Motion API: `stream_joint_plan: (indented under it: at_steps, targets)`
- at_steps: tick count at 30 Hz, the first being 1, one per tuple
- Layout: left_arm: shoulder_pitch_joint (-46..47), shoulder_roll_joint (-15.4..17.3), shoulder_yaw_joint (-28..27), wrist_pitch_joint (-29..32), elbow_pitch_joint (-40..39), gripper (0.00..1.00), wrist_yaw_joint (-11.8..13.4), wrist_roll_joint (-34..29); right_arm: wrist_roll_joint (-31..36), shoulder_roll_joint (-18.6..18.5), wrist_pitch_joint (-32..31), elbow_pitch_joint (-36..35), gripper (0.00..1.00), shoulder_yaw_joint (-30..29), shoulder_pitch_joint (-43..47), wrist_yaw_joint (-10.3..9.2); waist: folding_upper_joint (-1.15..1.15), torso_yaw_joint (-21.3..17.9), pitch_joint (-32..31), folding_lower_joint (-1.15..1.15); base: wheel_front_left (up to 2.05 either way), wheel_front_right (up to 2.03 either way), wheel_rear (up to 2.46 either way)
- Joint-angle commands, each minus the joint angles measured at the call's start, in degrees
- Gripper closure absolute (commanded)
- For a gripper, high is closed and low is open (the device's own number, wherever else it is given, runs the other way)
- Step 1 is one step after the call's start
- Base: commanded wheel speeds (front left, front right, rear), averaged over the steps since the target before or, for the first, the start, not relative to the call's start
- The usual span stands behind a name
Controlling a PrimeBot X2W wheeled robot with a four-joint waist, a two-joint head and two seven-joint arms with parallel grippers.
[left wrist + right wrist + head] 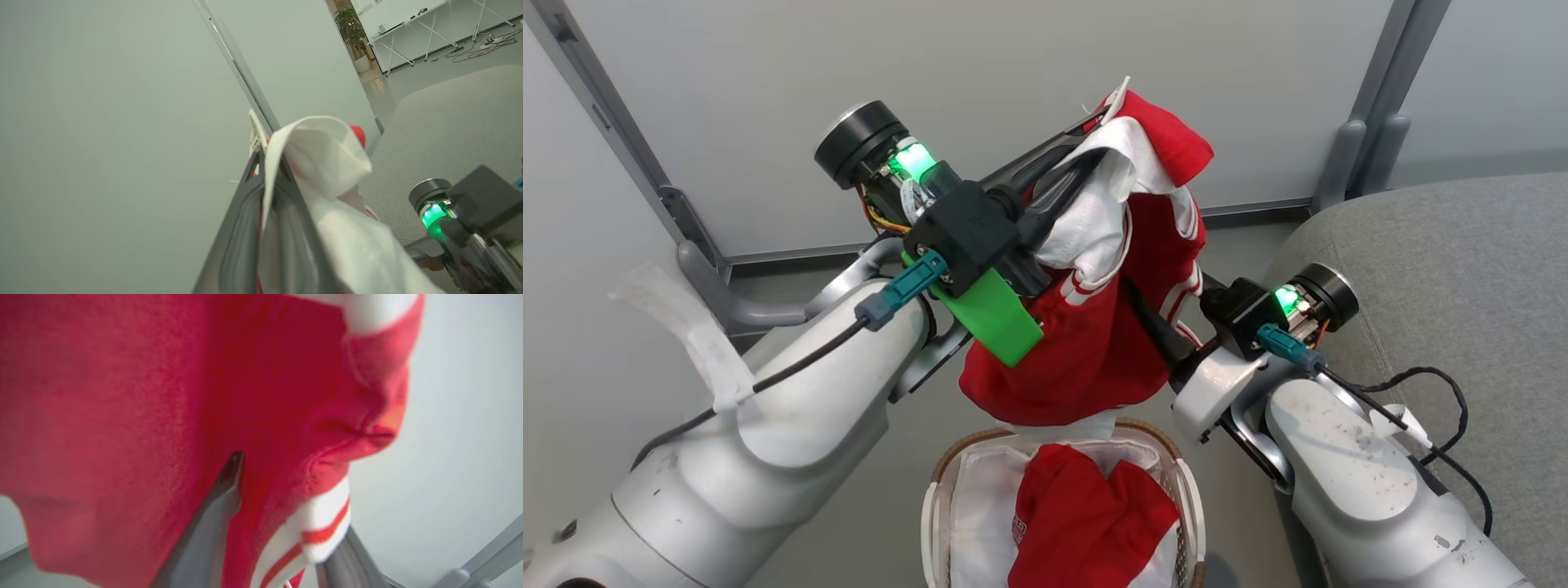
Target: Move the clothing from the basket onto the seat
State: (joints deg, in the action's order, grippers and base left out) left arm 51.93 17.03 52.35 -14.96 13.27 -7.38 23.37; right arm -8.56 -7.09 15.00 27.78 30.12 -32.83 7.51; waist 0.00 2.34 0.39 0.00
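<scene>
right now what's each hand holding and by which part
The left hand pinches the red garment by its white-lined top edge; its striped edge is between the right hand's fingers, still open; whether they're closing is unclear.

Pale grey wall panels [1013, 98] behind, split by grey metal posts [1380, 90] with curved feet. Smooth grey floor [874, 523] below. Light grey seat [1445, 269] at right, near the wall. Left wrist view: far room past the panels, with a potted plant [352, 32], white tables [408, 22] and cables [486, 43] on the floor. Soft, even light.
</scene>
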Motion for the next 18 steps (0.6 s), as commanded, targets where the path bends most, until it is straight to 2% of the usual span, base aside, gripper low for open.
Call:
stream_joint_plan:
  at_steps: [1, 12, 13, 14, 16, 17, 18]
  targets:
    - [-1.3, 0.2, -0.4, -0.3, 0.3, 1.00, 0.2, 0.6, -0.4, -0.1, 0.3, -0.4, 1.00, -0.3, -0.7, -0.04, 0.00, 0.0, 0.0, 0.00, 0.00, 0.00, 0.00]
    - [-8.7, -0.4, -4.0, -0.3, 4.2, 1.00, 2.8, 6.5, 0.8, 0.4, 0.3, -2.3, 1.00, -5.0, 0.3, -0.04, 0.00, -0.5, 0.5, 0.00, 0.00, 0.00, 0.00]
    - [-9.8, -0.8, -4.5, -0.3, 4.9, 0.91, 3.1, 7.4, 1.0, 0.4, 0.3, -2.5, 1.00, -5.3, 0.4, -0.04, 0.00, -0.6, 0.5, 0.00, 0.00, 0.00, 0.00]
    - [-11.0, -1.2, -5.2, -0.2, 5.5, 0.75, 3.3, 8.0, 1.3, 0.4, 0.3, -2.6, 1.00, -5.9, 0.4, -0.04, 0.00, -0.8, 0.6, 0.00, 0.00, 0.00, 0.00]
    - [-12.7, -1.9, -5.6, -0.2, 6.4, 0.59, 3.4, 8.8, 1.7, 0.2, 0.3, -3.0, 1.00, -6.8, 0.3, -0.04, 0.00, -0.9, 0.7, 0.00, 0.00, 0.00, 0.00]
    - [-13.9, -2.4, -5.9, -0.2, 7.0, 0.35, 3.5, 8.9, 2.0, 0.0, 0.3, -3.3, 1.00, -7.5, 0.3, -0.04, 0.00, -1.0, 0.8, 0.00, 0.00, 0.00, 0.00]
    - [-15.2, -3.0, -6.6, -0.2, 7.3, 0.05, 3.6, 9.2, 2.3, -0.1, 0.3, -3.6, 1.00, -8.4, 0.3, -0.05, 0.00, -1.2, 0.8, 0.00, 0.00, 0.00, 0.00]
